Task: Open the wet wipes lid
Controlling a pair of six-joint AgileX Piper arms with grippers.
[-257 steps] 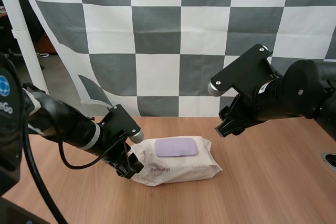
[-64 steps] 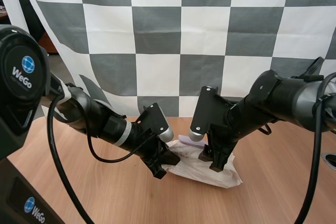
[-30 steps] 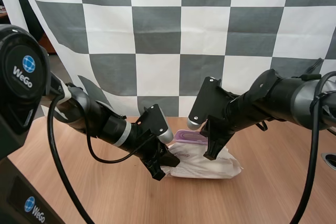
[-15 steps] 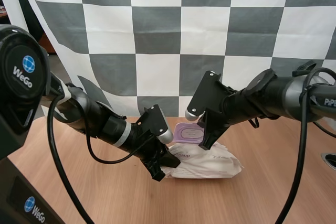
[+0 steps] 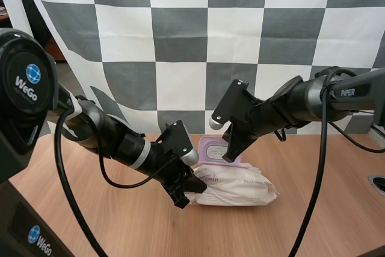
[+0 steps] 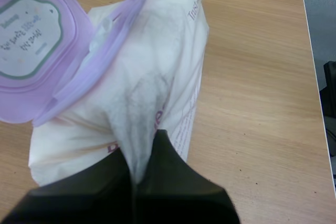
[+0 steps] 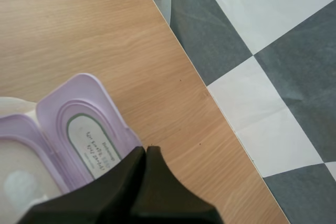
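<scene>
- A pack of wet wipes (image 5: 240, 188) lies on the wooden tabletop (image 5: 313, 209), about midway between its left and right edges and nearer its far edge.
- The pack's purple lid (image 5: 215, 148) is open. It stands up from the far side of the pack, with its labelled face turned toward the near edge.
- The left arm reaches in low from the tabletop's left side, forearm sloping down to the pack's left end.
- The left gripper (image 5: 187, 192) is clamped on that end. In the left wrist view its fingers (image 6: 139, 161) pinch a gathered fold of the white wrapper (image 6: 163, 72) between their tips, the raised lid (image 6: 31, 40) just beyond.
- The tabletop (image 6: 252, 77) runs bare past the pack in that view.
- The right arm comes in from the right, held above the tabletop, with the wrist angled down toward the far side of the pack.
- The right gripper (image 5: 227, 153) is at the lid's right edge. In the right wrist view its fingers (image 7: 146, 149) lie pressed together as one dark wedge with nothing between them, the tip at a corner of the lid (image 7: 86, 135).
- Whether that tip touches the lid cannot be told.
- The pack's white opening (image 7: 16, 177) shows beside the lid there, with tabletop (image 7: 79, 35) beyond.
</scene>
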